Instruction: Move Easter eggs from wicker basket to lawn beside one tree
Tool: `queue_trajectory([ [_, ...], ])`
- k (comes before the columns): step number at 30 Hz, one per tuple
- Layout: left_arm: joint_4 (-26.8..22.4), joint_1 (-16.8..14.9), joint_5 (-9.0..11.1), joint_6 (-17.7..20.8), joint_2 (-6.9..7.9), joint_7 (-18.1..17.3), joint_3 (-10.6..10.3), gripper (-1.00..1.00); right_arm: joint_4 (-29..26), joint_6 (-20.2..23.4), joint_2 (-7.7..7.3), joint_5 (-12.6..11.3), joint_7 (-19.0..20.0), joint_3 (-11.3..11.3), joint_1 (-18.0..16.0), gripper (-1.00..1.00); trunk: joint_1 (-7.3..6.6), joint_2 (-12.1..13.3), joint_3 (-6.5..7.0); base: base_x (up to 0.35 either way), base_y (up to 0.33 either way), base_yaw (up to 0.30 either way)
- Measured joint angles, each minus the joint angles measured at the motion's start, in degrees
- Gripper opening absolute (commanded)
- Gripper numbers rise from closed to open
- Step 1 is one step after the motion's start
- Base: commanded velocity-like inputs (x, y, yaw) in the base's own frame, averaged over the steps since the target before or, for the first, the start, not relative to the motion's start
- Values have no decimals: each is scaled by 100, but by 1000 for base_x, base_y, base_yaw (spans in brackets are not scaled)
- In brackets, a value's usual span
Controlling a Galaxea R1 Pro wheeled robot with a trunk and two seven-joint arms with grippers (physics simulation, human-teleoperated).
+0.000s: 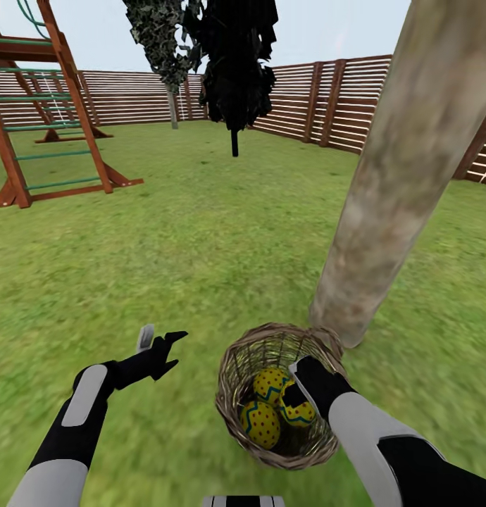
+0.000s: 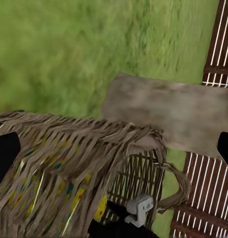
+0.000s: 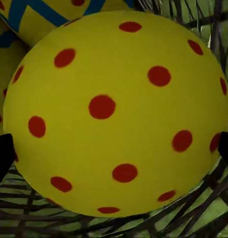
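A: From the head we see the basket (image 1: pixel 279 394) on the lawn (image 1: pixel 201 267), touching the foot of the trunk (image 1: pixel 405 176). Three eggs (image 1: pixel 260 424) lie inside it, and the right tool (image 1: pixel 299 394) reaches down among them.

B: The right wrist gives us what the head cannot: one egg (image 3: pixel 116 111) up close, smooth yellow with red dots, and a second egg (image 3: pixel 39 15) with a blue zigzag behind it. Dark wicker strands (image 3: pixel 94 223) cross beneath. Black fingertips (image 3: pixel 2 156) stand at either side of the egg; we cannot tell whether they press it.

A: And the left tool (image 1: pixel 162 348)?

B: It hangs over bare grass beside the basket, its fingers spread apart, holding nothing. Its wrist camera looks sideways at the basket wall (image 2: pixel 69 163): open grey-brown weave, yellow showing through the gaps, a loop handle (image 2: pixel 176 186) at the rim.

A: That view also has the trunk (image 2: pixel 163 116), mottled grey-beige, and fence slats (image 2: pixel 215 59) behind it.

B: Around us the grass is blotchy green. The slatted brown fence (image 1: pixel 327 98) closes the yard, a wooden play set (image 1: pixel 46 105) stands at left, and two dark narrow trees (image 1: pixel 236 63) rise farther back
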Motion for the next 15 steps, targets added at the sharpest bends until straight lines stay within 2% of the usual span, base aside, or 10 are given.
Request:
queue_trajectory([
  [1,0,0,1,0,-3,0,-68,100,-15,305,-5,0,4,-5,0,-100,-3,1,22,0,0,0],
  [2,0,0,1,-5,-4,3,-139,100,-108,567,-11,37,184,3,0,-100,-5,3,44,0,0,0],
  [3,3,0,0,-7,-4,6,-159,100,-224,645,-19,44,573,18,0,-100,-8,4,67,0,0,0],
  [5,0,0,0,-8,-4,8,-171,100,-372,691,-116,95,1478,43,-1,-100,-13,7,111,0,0,0],
  [6,5,0,-1,-13,-4,9,-172,100,-387,686,-173,97,1770,51,0,-100,-16,8,133,0,0,0],
  [9,159,-9,-14,-20,-4,16,-173,100,-476,686,-221,100,2648,80,-3,-100,-23,12,200,0,0,0],
  [12,279,-31,-10,-32,-4,17,-173,100,-669,690,-235,99,3273,104,7,-100,-31,16,266,0,0,0],
  [14,287,-34,-12,-34,-4,18,-173,100,-728,683,-367,112,3802,141,20,-100,-36,19,311,0,0,0],
  [15,289,-34,-15,-35,-4,18,-173,100,-807,669,-507,119,4215,208,24,-100,-39,20,333,0,0,0],
])
